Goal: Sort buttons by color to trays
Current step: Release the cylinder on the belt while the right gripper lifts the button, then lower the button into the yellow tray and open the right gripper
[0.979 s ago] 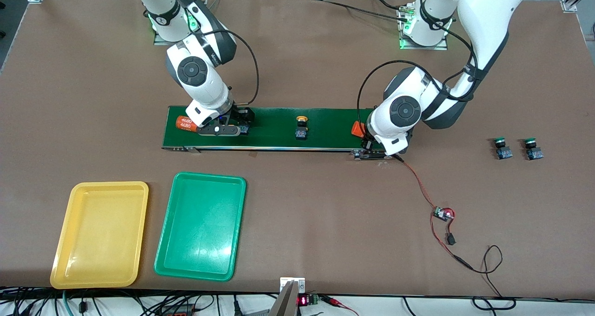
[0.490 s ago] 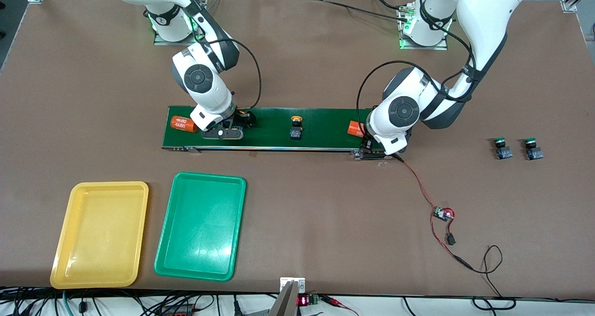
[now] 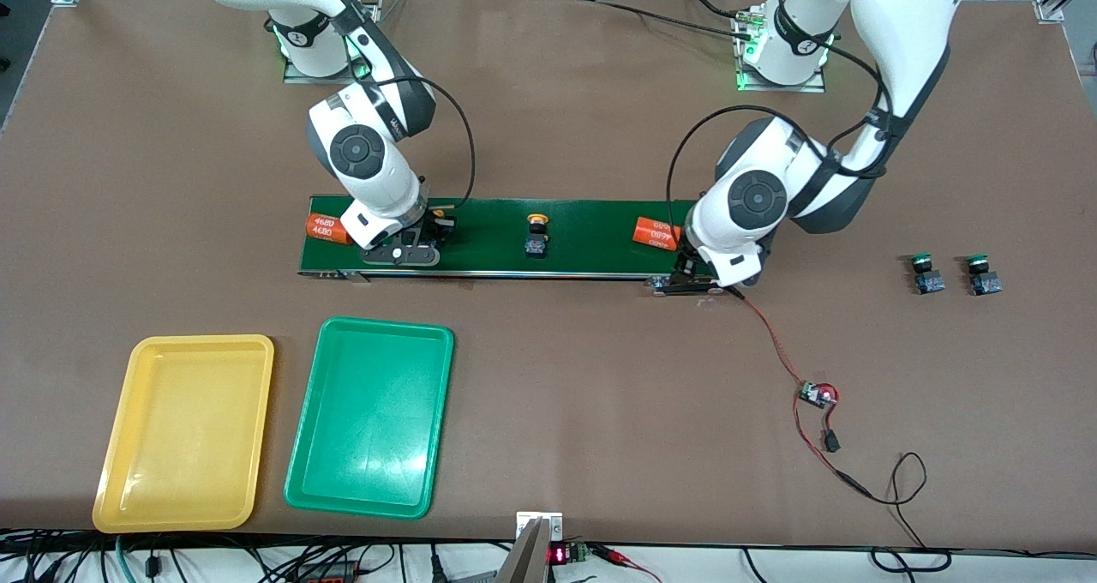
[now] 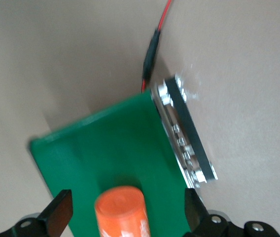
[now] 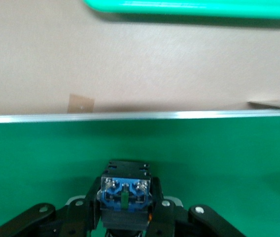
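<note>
**Pick step: right gripper closed on a belt button**

Your right gripper (image 5: 125, 217) clamps a button (image 5: 125, 190) on the conveyor belt (image 3: 591, 223); cap colour hidden. Left gripper (image 4: 127, 217) hangs spread over an orange cylinder (image 4: 121, 210). Next I'd lift, then carry toward 7 o'clock, to the yellow tray (image 3: 137, 497) or green tray (image 3: 300, 489).

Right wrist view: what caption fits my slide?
Right tool shut on a button over the green belt.

One button (image 3: 536, 238) sits on the belt (image 3: 591, 257); both trays (image 3: 368, 416) lie nearer the camera.
</note>
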Available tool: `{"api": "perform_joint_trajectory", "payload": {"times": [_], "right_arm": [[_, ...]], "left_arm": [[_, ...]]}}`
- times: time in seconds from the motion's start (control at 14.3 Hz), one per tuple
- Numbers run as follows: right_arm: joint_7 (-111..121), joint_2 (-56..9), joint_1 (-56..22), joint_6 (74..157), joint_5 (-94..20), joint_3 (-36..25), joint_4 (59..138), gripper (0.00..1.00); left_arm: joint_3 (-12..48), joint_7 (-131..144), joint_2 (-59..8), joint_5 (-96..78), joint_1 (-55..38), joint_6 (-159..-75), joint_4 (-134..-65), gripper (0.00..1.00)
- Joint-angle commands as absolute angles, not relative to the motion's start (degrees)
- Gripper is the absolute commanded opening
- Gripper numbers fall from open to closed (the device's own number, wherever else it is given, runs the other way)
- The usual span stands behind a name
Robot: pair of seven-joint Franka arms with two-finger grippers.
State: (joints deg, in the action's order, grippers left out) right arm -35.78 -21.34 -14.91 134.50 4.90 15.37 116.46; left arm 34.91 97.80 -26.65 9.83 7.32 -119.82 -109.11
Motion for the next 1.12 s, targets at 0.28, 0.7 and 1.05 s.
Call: {"api": "perform_joint_trajectory", "payload": {"times": [0.28,0.7,1.05], "right_arm": [[-25.9,-21.6,-12.1,121.6,5.4,8.6,100.9,0.08],[-8.1,-26.4,0.9,121.7,5.6,8.6,96.5,0.09],[5.9,-34.0,6.3,124.9,6.2,5.3,90.7,0.10]], "left_arm": [[26.2,73.7,-22.4,9.1,9.2,-113.9,-107.1,1.00],[19.0,53.2,-22.3,12.8,12.7,-113.9,-106.5,1.00],[13.8,33.0,-22.6,16.6,17.7,-117.2,-106.6,1.00]]}}
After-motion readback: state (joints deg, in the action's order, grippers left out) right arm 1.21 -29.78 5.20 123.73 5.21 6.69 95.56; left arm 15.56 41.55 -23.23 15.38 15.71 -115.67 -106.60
